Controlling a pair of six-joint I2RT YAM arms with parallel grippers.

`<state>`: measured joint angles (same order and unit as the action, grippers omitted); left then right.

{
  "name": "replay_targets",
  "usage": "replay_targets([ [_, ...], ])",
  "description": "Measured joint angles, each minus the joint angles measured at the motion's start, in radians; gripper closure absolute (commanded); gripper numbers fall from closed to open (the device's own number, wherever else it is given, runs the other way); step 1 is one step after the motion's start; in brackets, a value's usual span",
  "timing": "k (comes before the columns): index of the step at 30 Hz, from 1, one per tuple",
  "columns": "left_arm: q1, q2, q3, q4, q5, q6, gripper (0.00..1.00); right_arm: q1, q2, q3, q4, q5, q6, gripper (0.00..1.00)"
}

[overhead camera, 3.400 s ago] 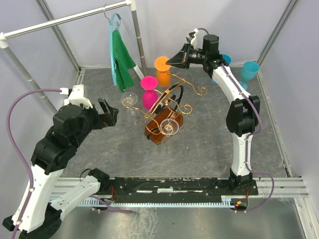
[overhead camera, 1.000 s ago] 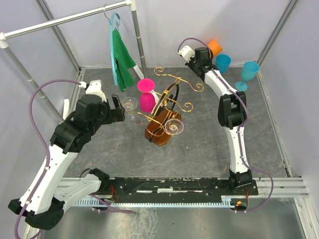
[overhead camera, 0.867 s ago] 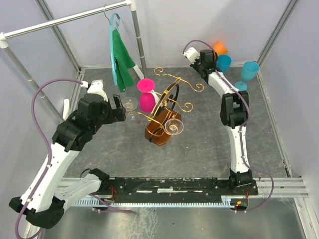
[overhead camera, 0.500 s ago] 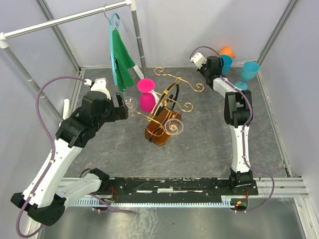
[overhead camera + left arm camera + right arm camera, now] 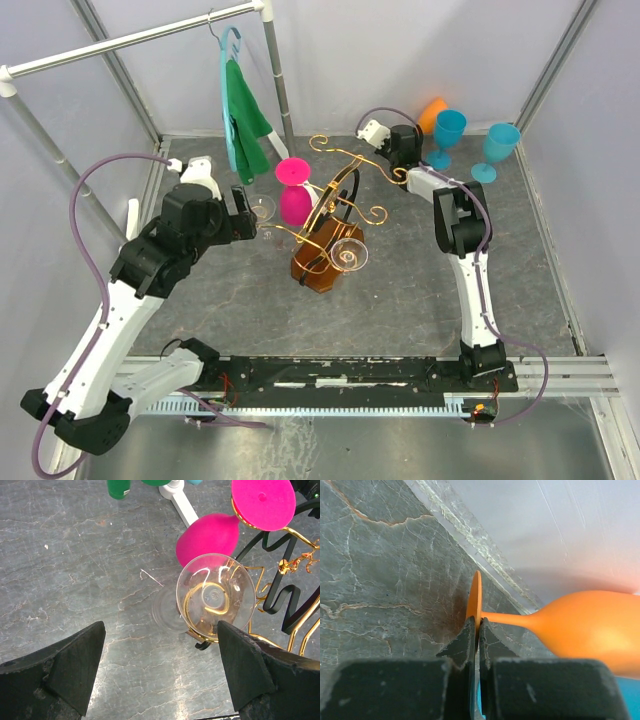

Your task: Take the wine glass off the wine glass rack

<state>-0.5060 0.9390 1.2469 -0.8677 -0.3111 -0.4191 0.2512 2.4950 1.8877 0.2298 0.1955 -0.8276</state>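
Nearest me, low on the rack (image 5: 315,265), a front glass (image 5: 348,255) hangs by its foot from a gold scroll. A little further back the left gripper (image 5: 160,630) is spread wide and holds nothing; its fingers stand either side of open surface (image 5: 75,580), pointing toward the clear glass (image 5: 215,592). That glass hangs upside down on a scroll-ended arm at the rack's left side, its foot caught in the curl, and the gripper is near it but not touching. The pink glass (image 5: 207,535) hangs just behind it on the next arm.

As I judge it, this is the reach for the clear glass. To do it well, the gripper should come in level with the stem, close gently below the foot and draw the glass outward along the wire rather than straight up — and keep clear of the pink one.

At the far wall the right gripper (image 5: 476,630) is pressed together on the thin rim of the orange glass's (image 5: 590,625) foot, holding it tilted with its bowl toward the wall. It is off the rack, beside a blue glass (image 5: 447,128); whether it touches the surface I cannot tell.
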Motion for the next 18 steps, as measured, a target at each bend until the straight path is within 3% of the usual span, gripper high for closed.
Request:
replay_targets([
  [18, 0.0, -0.017, -0.009, -0.009, 0.016, 0.001, 0.01, 0.083, 0.011, -0.157, 0.211, 0.116, -0.272, 0.99],
])
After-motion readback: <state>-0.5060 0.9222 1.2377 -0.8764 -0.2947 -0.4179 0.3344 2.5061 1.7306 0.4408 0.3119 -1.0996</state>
